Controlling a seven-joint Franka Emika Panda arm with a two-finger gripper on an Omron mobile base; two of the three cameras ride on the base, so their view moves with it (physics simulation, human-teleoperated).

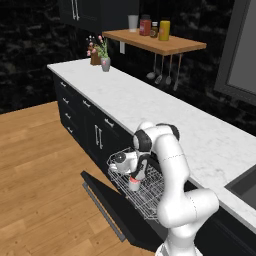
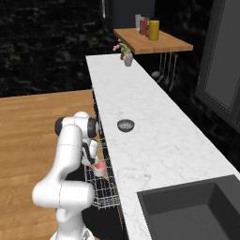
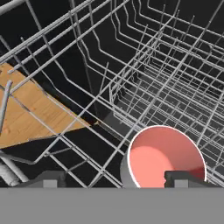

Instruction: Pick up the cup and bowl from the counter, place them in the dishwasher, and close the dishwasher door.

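The cup [image 3: 164, 157], white with a red inside, stands upright in the dishwasher's white wire rack [image 1: 150, 196]. My gripper [image 3: 116, 179] hangs just above it, its dark fingertips [image 3: 49, 178] spread wide; the right tip overlaps the cup's rim. The cup [image 1: 134, 184] shows under the hand in the left base view, and the cup [image 2: 99, 168] shows again from the right. The grey speckled bowl [image 2: 125, 125] rests on the white marble counter [image 2: 154, 140]. The black dishwasher door [image 1: 117, 207] lies dropped open, with its silver bar handle [image 1: 102, 210] along the outer edge.
A dark sink [image 2: 197, 211] is set into the counter at the near right. A flower vase [image 1: 105, 63] stands at the counter's far end. The wooden shelf [image 1: 160, 42] carries jars, with utensils hanging below. Wood floor [image 1: 40, 180] lies left of the door.
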